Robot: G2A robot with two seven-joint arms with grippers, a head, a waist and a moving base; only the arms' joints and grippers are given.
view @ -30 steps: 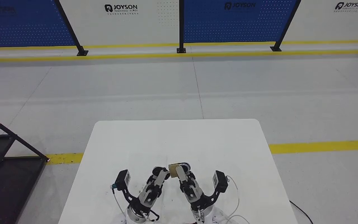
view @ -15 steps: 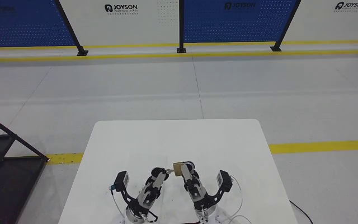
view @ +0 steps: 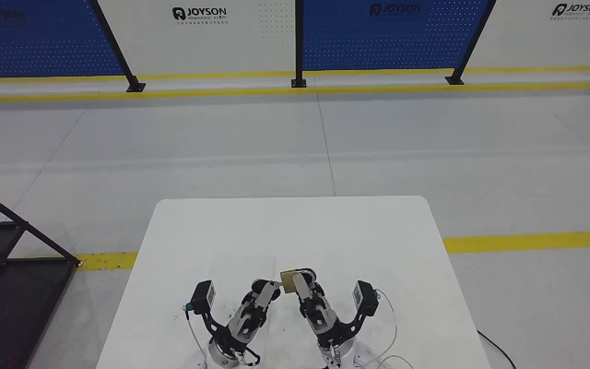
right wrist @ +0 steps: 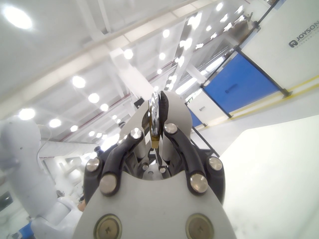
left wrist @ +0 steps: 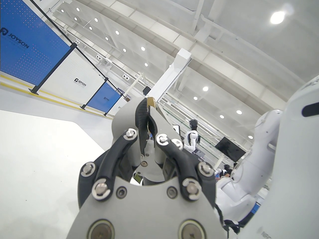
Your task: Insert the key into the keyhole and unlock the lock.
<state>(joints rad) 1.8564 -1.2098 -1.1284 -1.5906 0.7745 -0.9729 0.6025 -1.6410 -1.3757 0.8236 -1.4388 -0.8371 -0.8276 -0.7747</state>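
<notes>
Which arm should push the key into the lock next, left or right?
Left, I think. The left gripper is shut on the key, right next to the lock, while the right gripper only grips the lock.

— Where does the top camera look from?
— From above the arms, down across the table (view: pixel 295 231) and out over the floor (view: pixel 277 138) to the blue panels (view: pixel 396 32). It stands well back.
— And the wrist cameras?
— One sits close behind the left gripper (left wrist: pixel 147 118), the other close behind the right gripper (right wrist: pixel 155 115). Both tilt up at the ceiling (left wrist: pixel 224 38).
— Any overlap?
— All three catch a corner of the table and the blue panels. The top camera also takes in both grippers.
</notes>
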